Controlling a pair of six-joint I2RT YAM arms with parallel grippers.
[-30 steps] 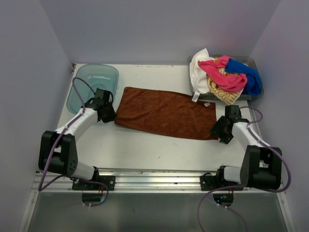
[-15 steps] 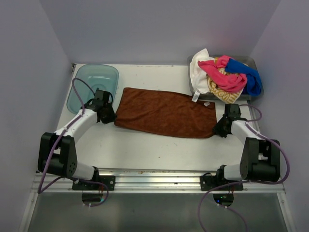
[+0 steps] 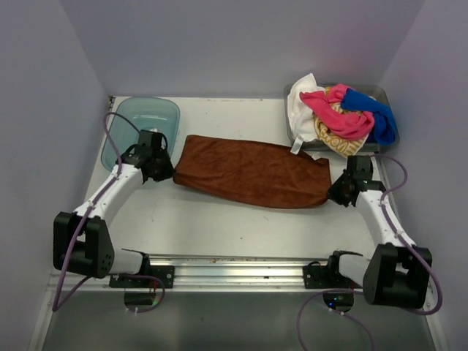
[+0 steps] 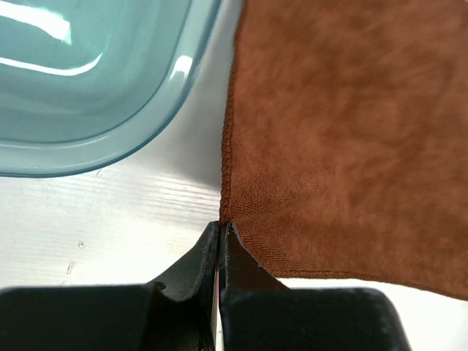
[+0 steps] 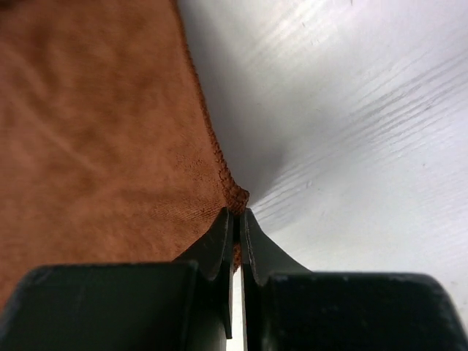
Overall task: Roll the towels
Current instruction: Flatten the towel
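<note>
Across mid-frame, your left tool [image 4: 221, 232] and right tool [image 5: 235, 219] each clamp a lower corner of the rust-brown towel [image 3: 252, 174] (spread over the white bench [image 3: 219, 223]).

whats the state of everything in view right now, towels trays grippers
rust-brown towel: spread open on the table, not rolled
left gripper: shut on the towel's left near corner
right gripper: shut on its right near corner
heaped towels: piled loose, unrolled, a white one hanging over the rim
grey tray: filled with the heap
teal tray: upright, empty
</note>
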